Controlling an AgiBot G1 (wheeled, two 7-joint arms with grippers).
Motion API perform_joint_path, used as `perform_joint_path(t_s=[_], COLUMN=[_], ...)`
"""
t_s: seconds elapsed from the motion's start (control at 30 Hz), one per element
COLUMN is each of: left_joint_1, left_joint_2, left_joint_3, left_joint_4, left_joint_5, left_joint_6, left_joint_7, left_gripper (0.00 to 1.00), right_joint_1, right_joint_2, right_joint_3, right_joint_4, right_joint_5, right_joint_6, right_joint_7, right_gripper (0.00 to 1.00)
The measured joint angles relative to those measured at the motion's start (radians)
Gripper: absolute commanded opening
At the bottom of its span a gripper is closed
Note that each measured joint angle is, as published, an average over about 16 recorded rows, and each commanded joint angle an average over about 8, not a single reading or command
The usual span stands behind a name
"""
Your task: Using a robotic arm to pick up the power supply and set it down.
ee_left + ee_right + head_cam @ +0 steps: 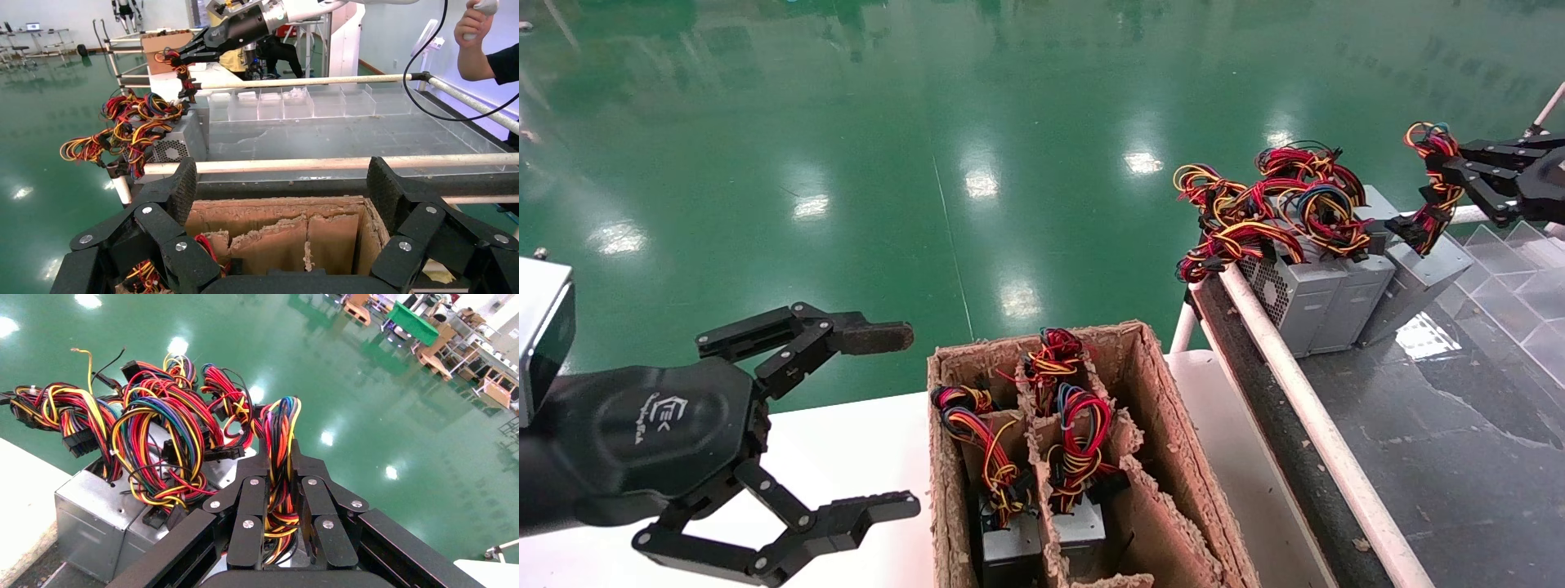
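Observation:
My right gripper (pixel 1441 186) is at the far right, shut on the red, yellow and orange wire bundle (pixel 1436 155) of a grey power supply (pixel 1422 278). That box hangs tilted below the wires, its lower end by the dark bench and leaning away from two upright grey units (pixel 1307 298). In the right wrist view the fingers (pixel 251 496) of that gripper (pixel 278 454) pinch the wire bundle (pixel 279 425) from both sides. My left gripper (pixel 895 420) is open and holds nothing, low at the left over the white table (pixel 862 449).
A worn cardboard box (pixel 1173 457) with dividers holds more wired units (pixel 1009 543). A white rail (pixel 1303 400) edges the dark bench (pixel 1459 457). Clear plastic trays (pixel 1516 269) lie at the far right. A person's hand (pixel 471 24) shows beyond the bench.

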Motion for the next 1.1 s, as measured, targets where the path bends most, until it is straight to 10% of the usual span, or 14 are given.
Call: perform_joint_path(t_s=[0.33,0.6,1.1], left_joint_1=[0.0,0.0,0.0], left_joint_2=[0.0,0.0,0.0], left_joint_3=[0.0,0.0,0.0], left_joint_4=[0.0,0.0,0.0], left_joint_5=[0.0,0.0,0.0], left_joint_6=[0.0,0.0,0.0], left_joint_7=[0.0,0.0,0.0], left_gripper=[1.0,1.0,1.0], right_joint_1=[0.005,0.002,-0.002], right_joint_2=[-0.037,-0.06,-0.061], right_joint_3=[0.002,0.003,0.004], right_joint_4=[-0.018,-0.027,-0.025], right_joint_5=[0.003,0.004,0.005], right_joint_6=[0.045,0.07,0.083], right_joint_7=[0.018,0.036,0.046], right_gripper=[0.05,1.0,1.0])
